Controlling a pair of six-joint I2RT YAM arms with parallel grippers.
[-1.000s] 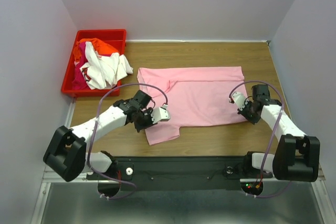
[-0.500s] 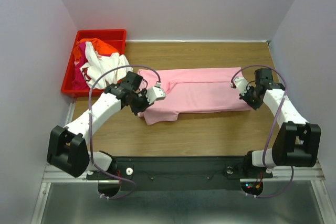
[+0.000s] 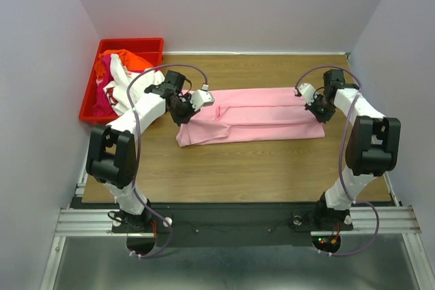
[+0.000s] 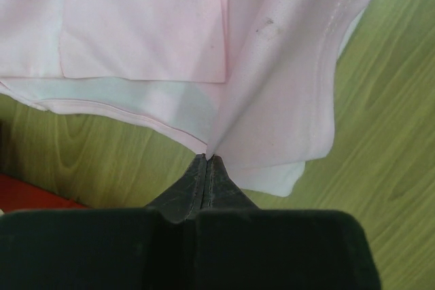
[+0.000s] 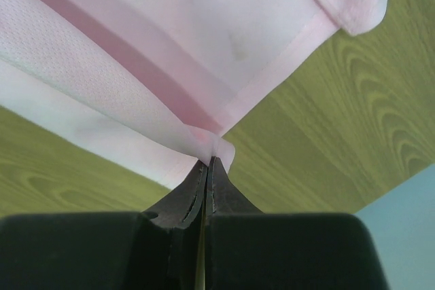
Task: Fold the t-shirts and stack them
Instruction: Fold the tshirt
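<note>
A light pink t-shirt (image 3: 255, 116) lies folded lengthwise into a long band across the wooden table (image 3: 258, 168). My left gripper (image 3: 185, 109) is shut on the shirt's left end; in the left wrist view its gripper (image 4: 206, 159) pinches the pink cloth (image 4: 272, 100) at an edge. At the shirt's far right corner my right gripper (image 3: 317, 107) is shut on the cloth. The right wrist view shows its gripper (image 5: 209, 159) clamping a hemmed corner of the pink t-shirt (image 5: 170, 39). More t-shirts (image 3: 126, 79), white, orange-red and magenta, are heaped in the bin.
A red plastic bin (image 3: 146, 45) stands at the table's back left corner. Grey walls close in the table on the left, back and right. Cables loop above both wrists.
Both grippers carried the shirt's near edge away from the bases, toward the back. The shirt went from spread out to a narrow folded band.
</note>
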